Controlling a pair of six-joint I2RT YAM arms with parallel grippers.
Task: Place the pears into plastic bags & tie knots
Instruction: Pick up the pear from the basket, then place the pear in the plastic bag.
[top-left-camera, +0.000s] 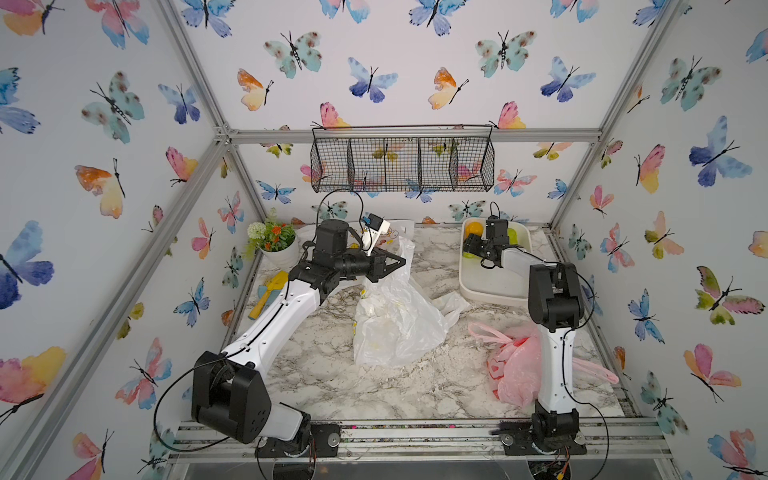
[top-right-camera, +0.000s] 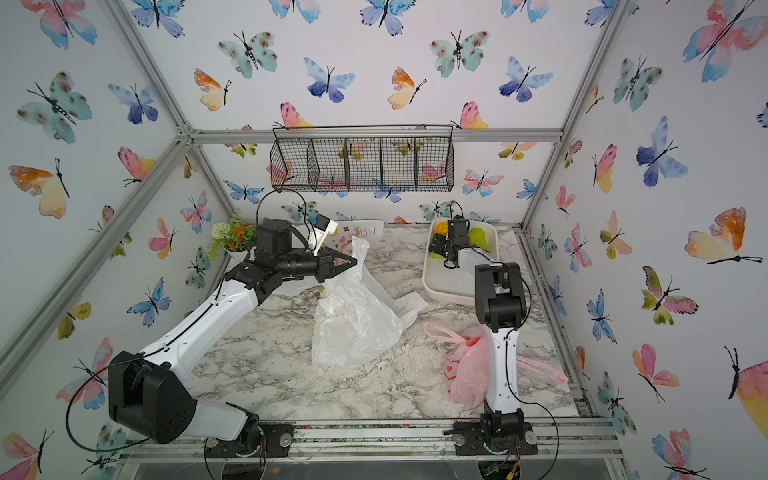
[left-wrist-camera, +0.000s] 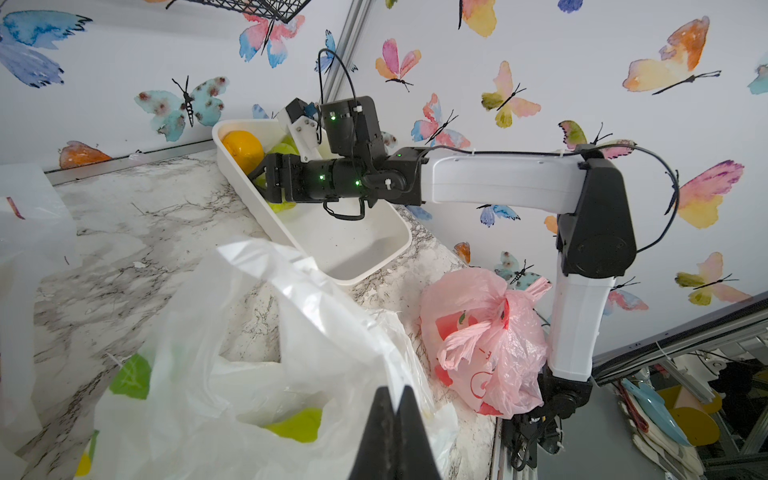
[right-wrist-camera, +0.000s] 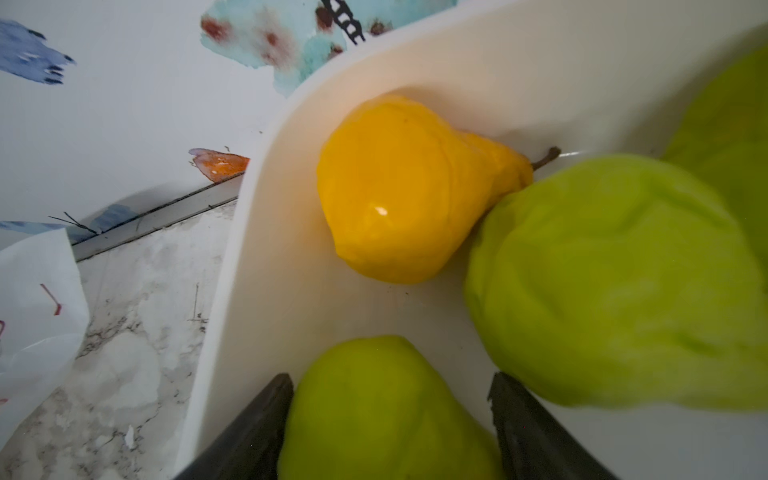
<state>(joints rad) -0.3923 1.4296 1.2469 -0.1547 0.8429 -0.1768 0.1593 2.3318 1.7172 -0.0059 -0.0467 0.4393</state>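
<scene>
Meanwhile right gripper (right-wrist-camera: 390, 415) reaches into tray (right-wrist-camera: 257, 291), its jaws straddling a green pear (right-wrist-camera: 386, 407).

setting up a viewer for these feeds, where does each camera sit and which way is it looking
Top views: one head above the front edge, looking down and back at the marble table; both arms, white bag, pink bag, tray.
Left wrist: on the left arm, looking across the table; left gripper shut on the white bag, whole right arm, tray, pink bag.
Right wrist: on the right arm, looking into the tray; right gripper around a green pear, beside a yellow pear.
Shared: all see the tray.
</scene>
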